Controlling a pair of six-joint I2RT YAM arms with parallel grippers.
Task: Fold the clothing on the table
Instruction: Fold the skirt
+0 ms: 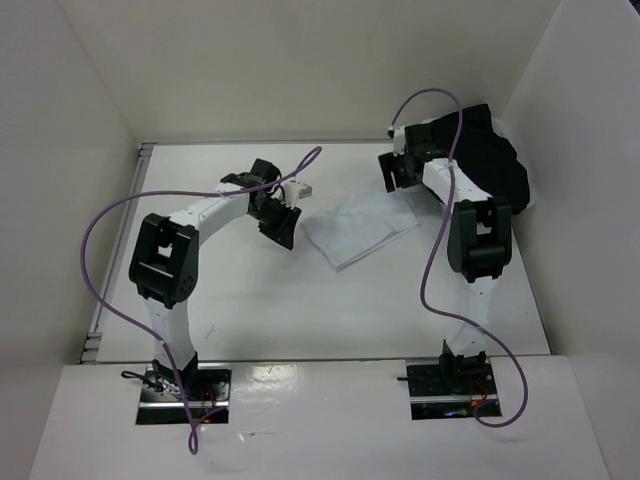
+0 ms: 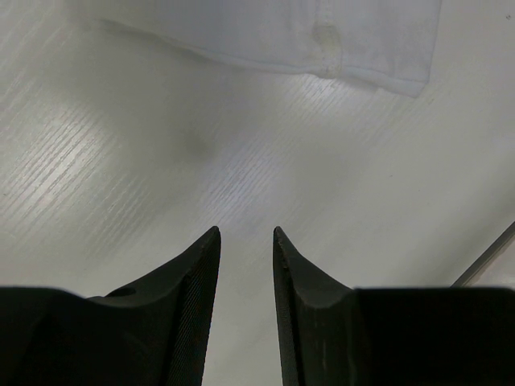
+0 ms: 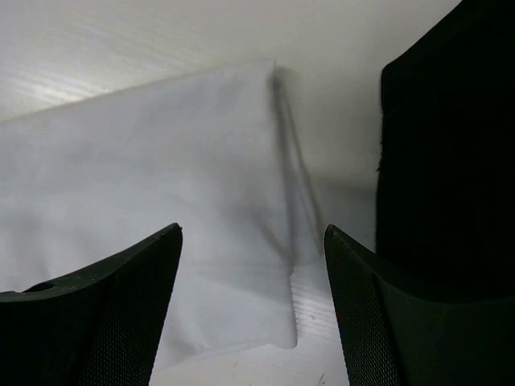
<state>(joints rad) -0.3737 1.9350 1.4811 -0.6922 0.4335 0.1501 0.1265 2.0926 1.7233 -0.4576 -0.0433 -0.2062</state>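
Clothing (image 1: 358, 232) folded on table (image 1: 250, 310) | right pincer (image 3: 253, 228) jaws apart, empty

We find the clothing (image 1: 360, 230) lying flat on the table (image 1: 300, 320), near its middle and between the two grippers. The left gripper (image 1: 283, 230) sits just left of it, not touching. The right gripper (image 1: 393, 180) hangs over its far right corner. A larger garment (image 1: 500, 160) lies in the table's far right corner, behind the right arm. A rail (image 1: 143, 160) runs along the table's left edge.
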